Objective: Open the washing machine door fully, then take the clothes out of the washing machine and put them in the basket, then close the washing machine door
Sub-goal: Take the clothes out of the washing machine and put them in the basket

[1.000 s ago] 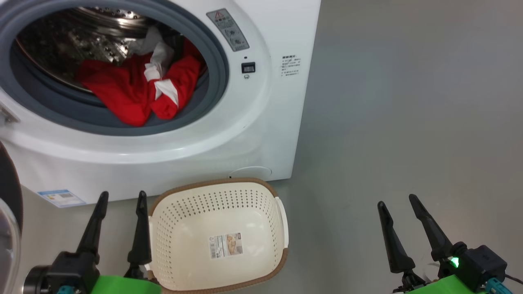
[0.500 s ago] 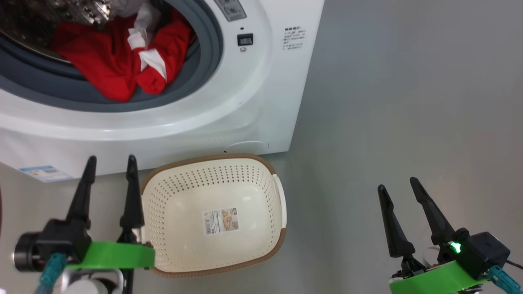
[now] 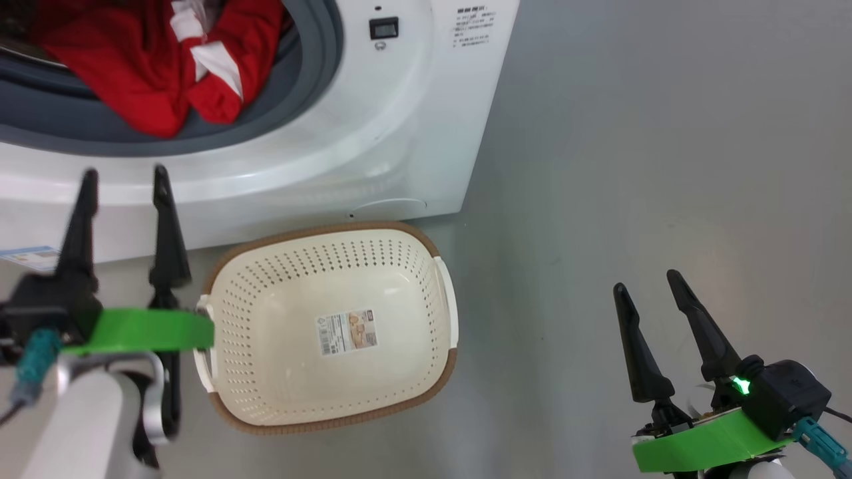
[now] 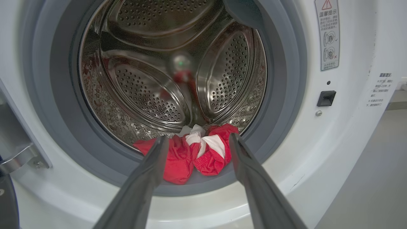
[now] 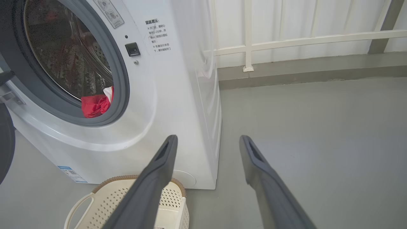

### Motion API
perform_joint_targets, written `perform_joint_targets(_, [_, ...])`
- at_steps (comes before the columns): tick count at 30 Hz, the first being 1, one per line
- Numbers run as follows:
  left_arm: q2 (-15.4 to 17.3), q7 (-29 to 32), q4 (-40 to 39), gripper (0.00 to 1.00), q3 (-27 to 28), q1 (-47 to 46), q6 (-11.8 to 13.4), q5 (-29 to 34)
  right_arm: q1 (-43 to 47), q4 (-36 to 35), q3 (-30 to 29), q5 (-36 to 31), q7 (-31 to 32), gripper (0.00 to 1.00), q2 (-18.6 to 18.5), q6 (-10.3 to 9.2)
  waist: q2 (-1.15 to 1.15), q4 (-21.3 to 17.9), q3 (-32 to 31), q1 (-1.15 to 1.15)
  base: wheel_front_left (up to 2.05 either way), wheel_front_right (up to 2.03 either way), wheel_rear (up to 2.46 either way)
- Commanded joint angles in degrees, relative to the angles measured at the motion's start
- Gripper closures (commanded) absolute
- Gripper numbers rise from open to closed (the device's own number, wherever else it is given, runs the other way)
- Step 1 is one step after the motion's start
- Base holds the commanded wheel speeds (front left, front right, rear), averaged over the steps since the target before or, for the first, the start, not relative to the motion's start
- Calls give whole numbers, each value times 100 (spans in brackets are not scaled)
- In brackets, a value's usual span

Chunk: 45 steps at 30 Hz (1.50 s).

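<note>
While both hang empty, left gripper (image 3: 125, 171) and right gripper (image 3: 647, 281) each hold their fingers spread wide. Bright red, white-striped fabric clothes (image 4: 178, 160) lie at the lip of the big white front-loading washing machine (image 3: 399, 133), beyond and between the left fingertips. Cream perforated plastic basket (image 3: 319, 229) sits just right of the left fingers, well left of the right ones.

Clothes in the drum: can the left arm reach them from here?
Probably yes. The left gripper points at the clothes with jaws open, they lie at the front lip of the drum, and nothing stands between.
</note>
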Motion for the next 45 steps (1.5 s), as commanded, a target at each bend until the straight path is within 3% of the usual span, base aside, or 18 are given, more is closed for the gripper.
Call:
perform_joint_targets(1, [190, 2, -67, 0, 236, -217, -16, -12, -117, -119, 137, 2, -61, 0, -19, 9, 0, -35, 96, 0, 0, 0, 0])
perform_joint_targets(22, [302, 116, 2039, 0, 413, -2129, -329, -293, -276, -163, 170, -34, -67, 0, -19, 9, 0, -186, 678, 0, 0, 0, 0])
perform_joint_targets(34, [241, 278, 3489, 0, 254, -3217, -651, -382, -355, -178, 252, -82, -67, 0, -19, 9, 0, -289, 934, 0, 0, 0, 0])
perform_joint_targets(45, [338, 504, 4825, 0, 150, -3923, -626, -313, -408, -199, 304, -29, -67, 0, -19, 9, 0, -445, 1119, 0, 0, 0, 0])
